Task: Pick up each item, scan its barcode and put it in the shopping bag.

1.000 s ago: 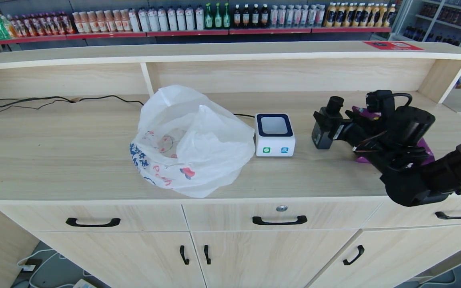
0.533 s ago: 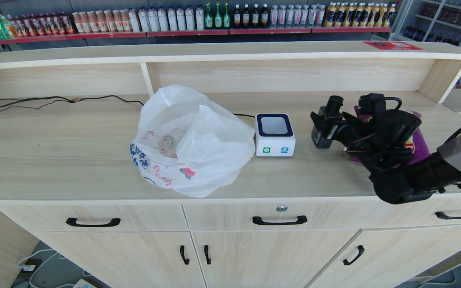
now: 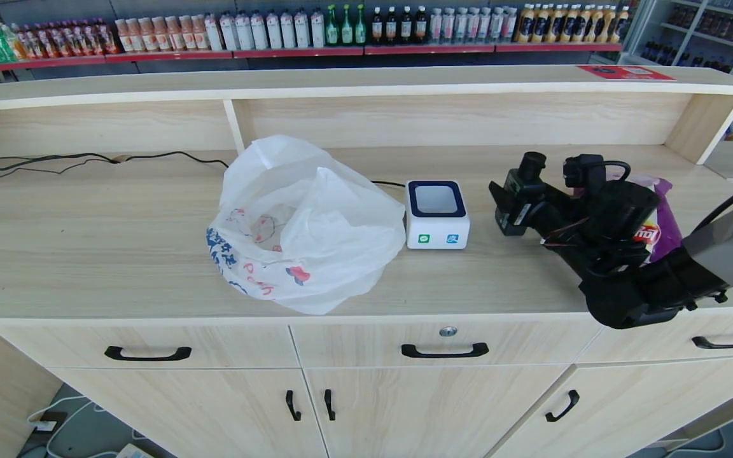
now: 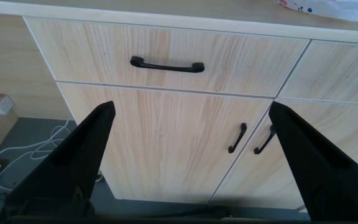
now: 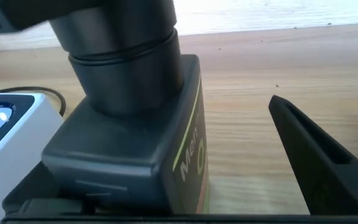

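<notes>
**Head view:** shopping bag [image 3: 303,222] lies on the tabletop [image 3: 86,242], with the barcode scanner [image 3: 438,213] at its 3 o'clock. The dark bottle [image 3: 506,219] and purple chip bag [image 3: 662,213] sit farther toward 3 o'clock, both unbagged, so scanning likely lies ahead. The right end effector [image 3: 514,197] has edged toward 9 o'clock.

**Left wrist view:** left end effector [image 4: 191,109] spread open before a drawer [image 4: 166,46].

**Right wrist view:** right end effector open around the bottle, one finger [image 5: 319,158] clear of it.

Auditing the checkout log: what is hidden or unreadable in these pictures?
Purple chip bag: head view, mostly hidden behind the right arm.
Shopping bag contents: head view, clouded by the plastic.
Dark bottle barcode: right wrist view, bottle cut off by edges; head view, too small.
</notes>
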Robot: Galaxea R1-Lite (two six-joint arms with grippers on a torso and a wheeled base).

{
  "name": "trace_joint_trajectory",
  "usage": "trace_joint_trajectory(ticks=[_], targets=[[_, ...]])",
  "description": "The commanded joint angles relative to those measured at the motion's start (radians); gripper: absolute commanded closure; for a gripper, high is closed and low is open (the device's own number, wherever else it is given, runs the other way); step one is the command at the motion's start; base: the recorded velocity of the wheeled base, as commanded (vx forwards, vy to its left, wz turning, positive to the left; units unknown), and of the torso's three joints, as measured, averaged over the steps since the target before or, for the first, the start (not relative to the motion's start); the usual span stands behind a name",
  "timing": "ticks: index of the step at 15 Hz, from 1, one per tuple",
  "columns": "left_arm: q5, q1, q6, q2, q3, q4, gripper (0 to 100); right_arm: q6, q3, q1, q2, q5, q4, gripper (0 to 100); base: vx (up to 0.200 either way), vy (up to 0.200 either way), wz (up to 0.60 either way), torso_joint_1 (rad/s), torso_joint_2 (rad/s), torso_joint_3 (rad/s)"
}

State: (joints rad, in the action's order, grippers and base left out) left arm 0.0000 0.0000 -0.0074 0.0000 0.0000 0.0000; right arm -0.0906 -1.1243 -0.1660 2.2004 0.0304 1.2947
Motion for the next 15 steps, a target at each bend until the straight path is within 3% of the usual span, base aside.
trace_joint_trajectory(ticks=[1, 11, 15], targets=[[0.0, 0.0, 0.0, 0.0, 0.0, 0.0, 0, -0.003, 0.008, -0.003, 0.001, 0.002, 0.005, 100, 0.0, 0.0, 0.0, 0.0, 0.0, 0.0], [0.0, -0.002, 0.0, 0.0, 0.0, 0.0, 0, 0.003, 0.054, -0.04, -0.056, 0.0, 0.115, 100, 0.0, 0.0, 0.0, 0.0, 0.0, 0.0], [0.0, 0.0, 0.0, 0.0, 0.0, 0.0, 0, 0.002, 0.29, -0.142, -0.252, 0.002, 0.175, 100, 0.0, 0.0, 0.0, 0.0, 0.0, 0.0]])
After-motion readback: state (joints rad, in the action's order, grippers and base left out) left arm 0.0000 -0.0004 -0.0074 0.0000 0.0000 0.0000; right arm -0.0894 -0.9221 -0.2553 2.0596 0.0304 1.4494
